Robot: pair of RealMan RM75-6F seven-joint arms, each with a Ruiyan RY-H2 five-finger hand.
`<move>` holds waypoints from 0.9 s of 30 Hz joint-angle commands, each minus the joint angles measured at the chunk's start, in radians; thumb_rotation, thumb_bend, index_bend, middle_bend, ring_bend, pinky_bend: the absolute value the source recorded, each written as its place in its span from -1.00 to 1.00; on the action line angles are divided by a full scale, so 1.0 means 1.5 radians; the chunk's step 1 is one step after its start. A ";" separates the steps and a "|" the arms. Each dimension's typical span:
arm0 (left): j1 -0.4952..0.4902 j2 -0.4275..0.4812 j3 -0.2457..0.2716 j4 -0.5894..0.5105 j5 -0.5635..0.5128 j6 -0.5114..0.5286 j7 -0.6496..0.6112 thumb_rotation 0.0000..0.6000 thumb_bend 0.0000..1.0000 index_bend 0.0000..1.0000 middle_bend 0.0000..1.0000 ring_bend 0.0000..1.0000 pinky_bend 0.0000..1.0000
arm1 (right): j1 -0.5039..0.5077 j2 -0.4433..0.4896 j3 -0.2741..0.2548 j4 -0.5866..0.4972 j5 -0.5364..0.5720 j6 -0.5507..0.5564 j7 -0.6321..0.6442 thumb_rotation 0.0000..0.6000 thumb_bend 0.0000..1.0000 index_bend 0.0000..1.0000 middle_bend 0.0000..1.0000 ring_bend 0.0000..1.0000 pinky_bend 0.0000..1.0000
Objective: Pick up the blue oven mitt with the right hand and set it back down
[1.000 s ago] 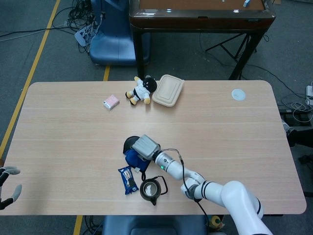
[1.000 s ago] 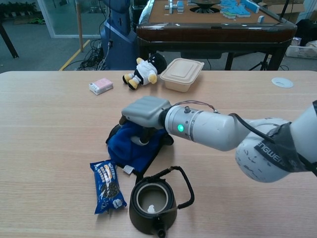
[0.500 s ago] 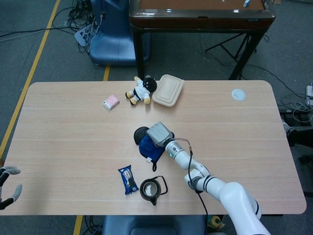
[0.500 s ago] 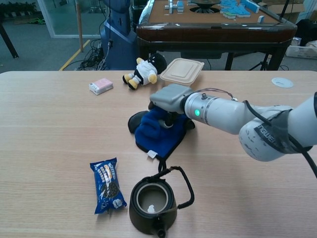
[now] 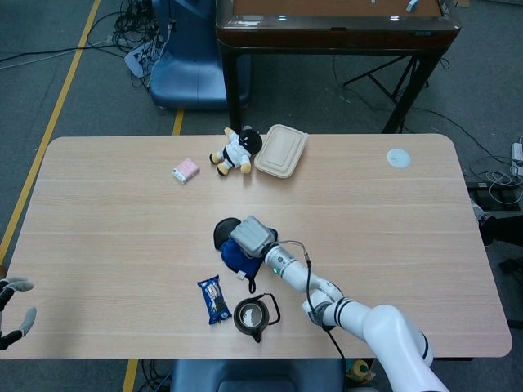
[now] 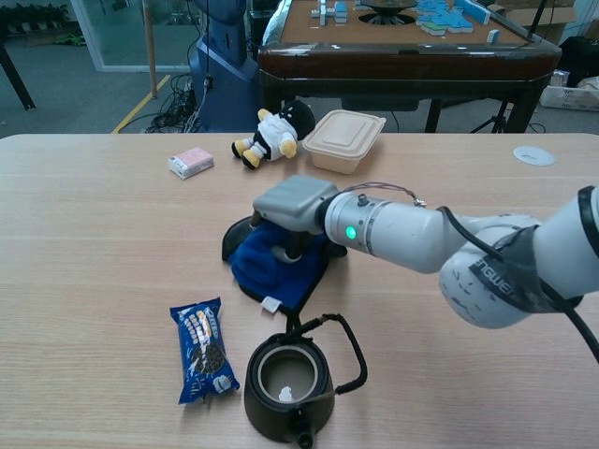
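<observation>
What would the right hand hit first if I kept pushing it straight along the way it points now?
Probably the table top: the right hand, holding the blue oven mitt, points slightly down and toward the table's left side. The pink packet lies farther along that way, though depth is unclear.

The only legible lettering is a partial "NGWEI" printed in white on the dark band around the right arm (image 6: pixel 510 281) in the chest view; nothing else reads clearly.

On the table (image 5: pixel 106 212) there is one blue oven mitt (image 6: pixel 271 269), one black kettle (image 6: pixel 285 388), one blue snack packet (image 6: pixel 199 349), one plush toy (image 6: pixel 271 132), one beige lidded box (image 6: pixel 344 140), one pink packet (image 6: pixel 190 162) and one white disc (image 6: pixel 529 155).
</observation>
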 commanded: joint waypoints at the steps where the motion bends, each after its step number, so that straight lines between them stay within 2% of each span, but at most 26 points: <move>1: 0.000 -0.001 0.000 0.000 0.001 0.001 0.000 1.00 -0.40 -0.23 -0.36 -0.48 -0.48 | -0.001 0.021 -0.022 -0.060 -0.034 0.025 0.007 1.00 0.30 0.36 0.16 0.06 0.41; 7: 0.004 0.001 0.001 -0.001 0.003 0.007 -0.003 1.00 -0.40 -0.23 -0.36 -0.48 -0.48 | -0.007 0.035 -0.023 -0.077 -0.032 0.028 -0.018 1.00 0.30 0.36 0.16 0.06 0.41; 15: 0.007 0.001 0.003 0.000 0.007 0.012 -0.006 1.00 -0.40 -0.23 -0.36 -0.48 -0.48 | -0.016 0.030 0.004 0.020 0.024 -0.016 -0.058 1.00 0.30 0.36 0.16 0.06 0.41; 20: 0.007 0.001 0.003 0.000 0.010 0.012 -0.007 1.00 -0.40 -0.23 -0.36 -0.48 -0.48 | -0.019 0.037 0.026 0.065 0.052 -0.017 -0.077 1.00 0.30 0.36 0.16 0.06 0.41; 24: 0.006 0.002 0.002 -0.001 0.012 0.013 -0.009 1.00 -0.40 -0.23 -0.36 -0.48 -0.48 | -0.031 0.067 0.040 0.039 0.060 0.011 -0.070 1.00 0.30 0.36 0.16 0.06 0.41; 27: 0.007 0.003 0.002 -0.001 0.015 0.016 -0.011 1.00 -0.40 -0.23 -0.36 -0.48 -0.48 | -0.052 0.108 0.046 -0.015 0.062 0.041 -0.056 1.00 0.28 0.36 0.16 0.06 0.41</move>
